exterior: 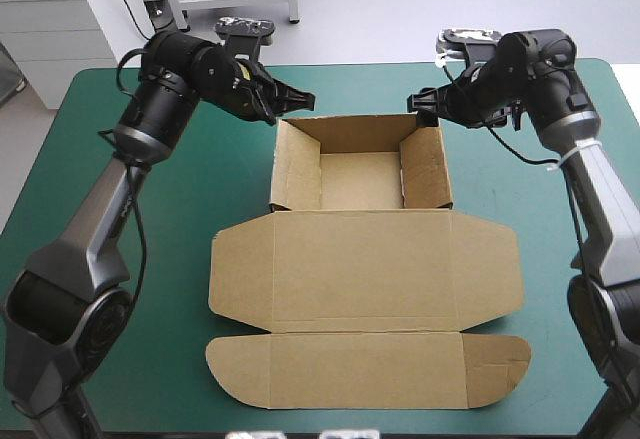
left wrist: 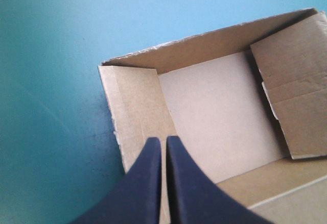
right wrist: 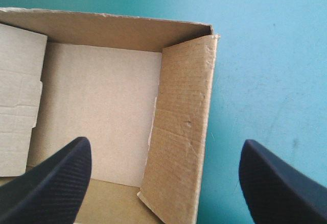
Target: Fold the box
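The brown box point(exterior: 360, 179) stands as an open tray on the far half of the table. Its lid point(exterior: 365, 269) lies flat toward the near edge, ending in a rounded flap point(exterior: 370, 369). My left gripper point(exterior: 305, 100) hovers shut above the tray's far left corner. In the left wrist view this gripper point(left wrist: 163, 140) points down over the left wall's inner face point(left wrist: 138, 112). My right gripper point(exterior: 420, 102) hangs open above the far right corner. Seen from its own wrist, the right gripper point(right wrist: 164, 142) has the right wall point(right wrist: 179, 122) between its spread fingers, not touching it.
Bare teal-green cover point(exterior: 130, 259) lies to the left of the box, and more of it point(exterior: 560, 339) to the right. The table's far edge runs close behind both grippers.
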